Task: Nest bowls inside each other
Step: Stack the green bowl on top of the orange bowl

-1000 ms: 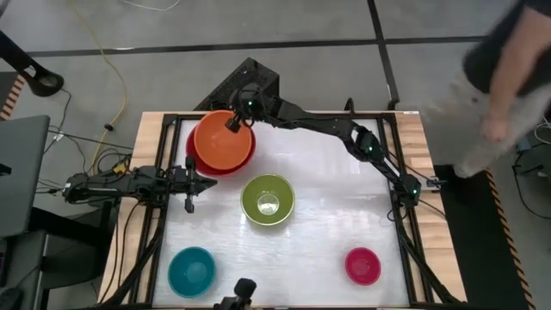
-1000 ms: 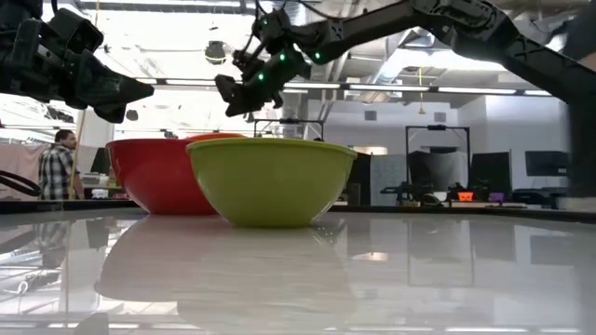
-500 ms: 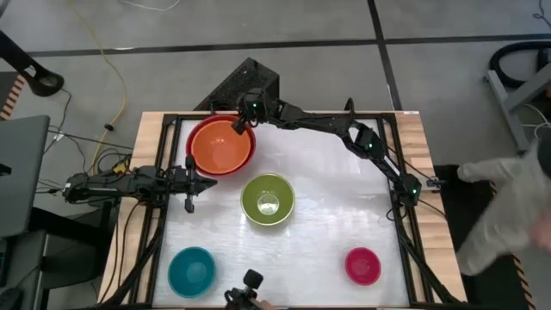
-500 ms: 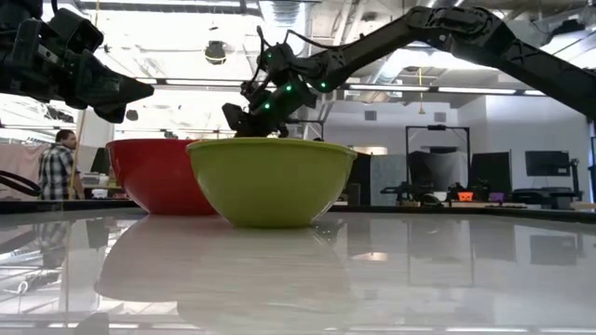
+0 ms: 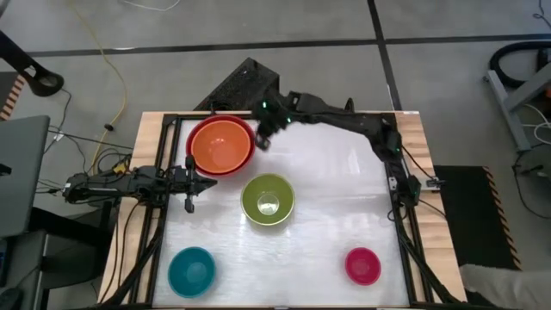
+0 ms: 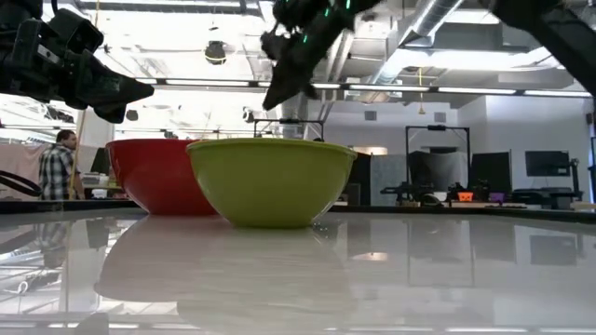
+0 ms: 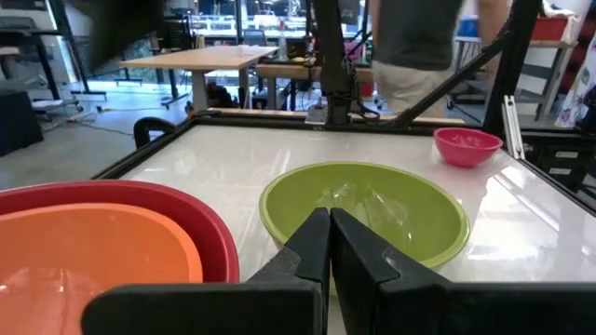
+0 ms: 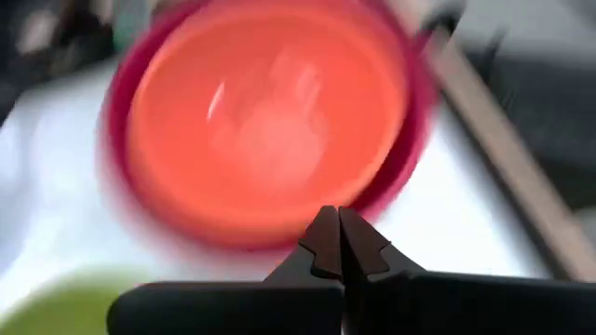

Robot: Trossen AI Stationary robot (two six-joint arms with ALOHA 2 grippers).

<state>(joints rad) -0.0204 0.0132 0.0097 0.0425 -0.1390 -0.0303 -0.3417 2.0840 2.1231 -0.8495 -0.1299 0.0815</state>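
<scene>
The orange bowl [image 5: 220, 146] sits nested inside the red bowl [image 5: 195, 138] at the table's far left; both also show in the right wrist view, orange bowl [image 8: 265, 121] in red bowl [image 8: 121, 200]. The lime green bowl [image 5: 268, 199] stands at the middle, the teal bowl [image 5: 191, 270] near left, the magenta bowl [image 5: 362, 265] near right. My right gripper [image 5: 262, 142] hangs shut above the table just right of the red bowl, tipped downward [image 6: 272, 100]. My left gripper [image 5: 207, 178] waits shut and level at the left edge, pointing at the green bowl [image 7: 372, 209].
A black frame rail [image 5: 400, 207] runs round the white table top. Bare table lies between the green bowl and the two small near bowls. People stand beyond the table in the room [image 6: 58, 163], and part of a person shows at the near right [image 5: 508, 284].
The orange bowl, which lay tilted and off-centre on the red bowl with my right gripper on its far rim, has dropped level into the red bowl. My right gripper has then drawn away toward the table's right and upward, tipping its fingers further down.
</scene>
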